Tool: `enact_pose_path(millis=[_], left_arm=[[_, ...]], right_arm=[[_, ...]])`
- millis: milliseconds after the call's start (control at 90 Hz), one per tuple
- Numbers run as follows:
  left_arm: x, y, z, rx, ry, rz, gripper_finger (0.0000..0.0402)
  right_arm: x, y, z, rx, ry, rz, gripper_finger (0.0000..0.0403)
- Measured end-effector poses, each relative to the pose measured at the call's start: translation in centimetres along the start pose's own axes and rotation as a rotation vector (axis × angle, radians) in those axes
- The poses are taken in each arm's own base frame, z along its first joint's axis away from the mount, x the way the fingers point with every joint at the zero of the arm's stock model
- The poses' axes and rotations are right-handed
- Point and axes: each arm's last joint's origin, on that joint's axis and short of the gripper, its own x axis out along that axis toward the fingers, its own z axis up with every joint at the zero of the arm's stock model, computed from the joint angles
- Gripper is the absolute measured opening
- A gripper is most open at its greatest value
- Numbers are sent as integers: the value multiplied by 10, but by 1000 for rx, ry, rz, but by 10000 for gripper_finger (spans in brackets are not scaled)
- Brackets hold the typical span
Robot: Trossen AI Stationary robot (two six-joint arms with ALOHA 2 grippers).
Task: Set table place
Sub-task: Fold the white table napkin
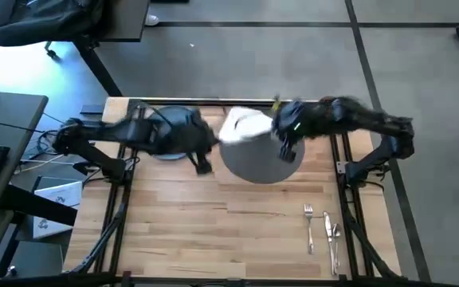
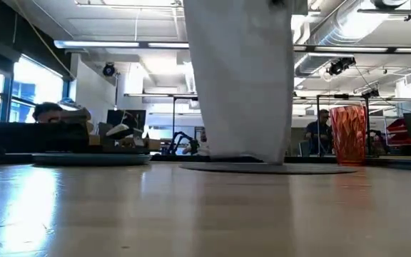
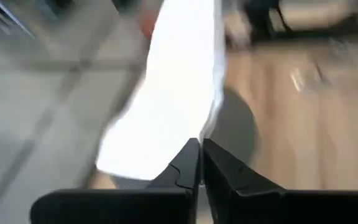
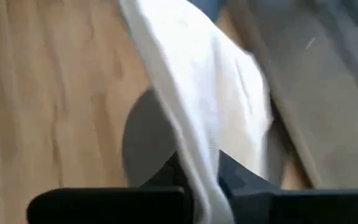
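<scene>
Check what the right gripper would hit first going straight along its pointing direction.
Past the napkin it holds, the right gripper looks aimed at the grey mat on the table; depth is unclear.

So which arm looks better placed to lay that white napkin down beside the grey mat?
Probably either: both hold the napkin above the mat. The right gripper and left gripper each pinch an edge, so they would likely lower it together.

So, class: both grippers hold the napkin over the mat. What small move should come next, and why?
Probably carry the napkin sideways off the grey mat before lowering it: it hangs from the left gripper and right gripper, its hem near the mat.
</scene>
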Motion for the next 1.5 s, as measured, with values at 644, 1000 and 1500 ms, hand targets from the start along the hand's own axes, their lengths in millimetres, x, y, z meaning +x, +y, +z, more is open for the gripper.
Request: enact_pose_path(millis=[644, 1000, 1500], left_arm=[[-5, -163, -73, -65, 167, -567, 0], [-18, -203, -85, -125, 209, -751, 0], [34, -146, -82, 48, 130, -218, 0]], right_arm=[[92, 186, -82, 172, -10, 603, 0], [87, 258, -82, 340, 4, 848, 0], [136, 183, -75, 509, 282, 289, 0]])
